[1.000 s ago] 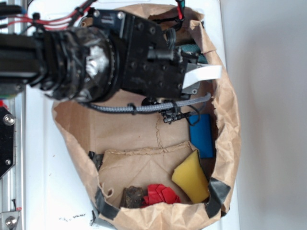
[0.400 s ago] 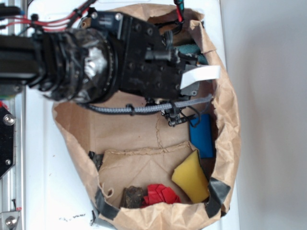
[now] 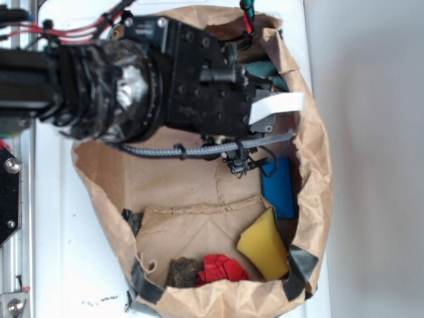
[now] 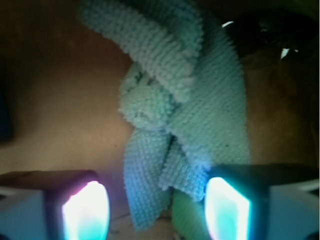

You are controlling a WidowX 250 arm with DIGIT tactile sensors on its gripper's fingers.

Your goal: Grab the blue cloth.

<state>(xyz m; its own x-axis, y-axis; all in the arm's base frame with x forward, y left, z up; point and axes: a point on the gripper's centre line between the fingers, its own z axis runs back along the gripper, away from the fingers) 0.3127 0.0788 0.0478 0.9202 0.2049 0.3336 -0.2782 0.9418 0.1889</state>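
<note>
The gripper (image 4: 157,210) hangs low over the blue cloth (image 4: 185,105) with its two fingers spread wide apart; in the wrist view the glowing pads (image 4: 85,212) sit at the bottom left and bottom right of the frame, and the lower tail of the cloth lies in the gap between them, closer to the right pad, with neither pad clearly pressing on it. The cloth is a light teal terry towel, twisted and bunched into thick folds that run from the top of that view down toward the fingers, resting on the brown paper floor. A sliver of lime-green material (image 4: 187,220) shows just beside the cloth's lower end, near the right pad. From the exterior view, the black arm (image 3: 132,79) reaches into the top of a crumpled brown paper bag (image 3: 318,185) lying open on a white table (image 3: 79,265), and only a small teal patch of the cloth (image 3: 262,68) peeks out beyond the wrist. Farther down in the bag lie a dark blue block (image 3: 279,187), a yellow wedge (image 3: 265,244), a red piece (image 3: 222,268) and a dark brown lump (image 3: 184,271), all but the blue block well apart from the gripper.
</note>
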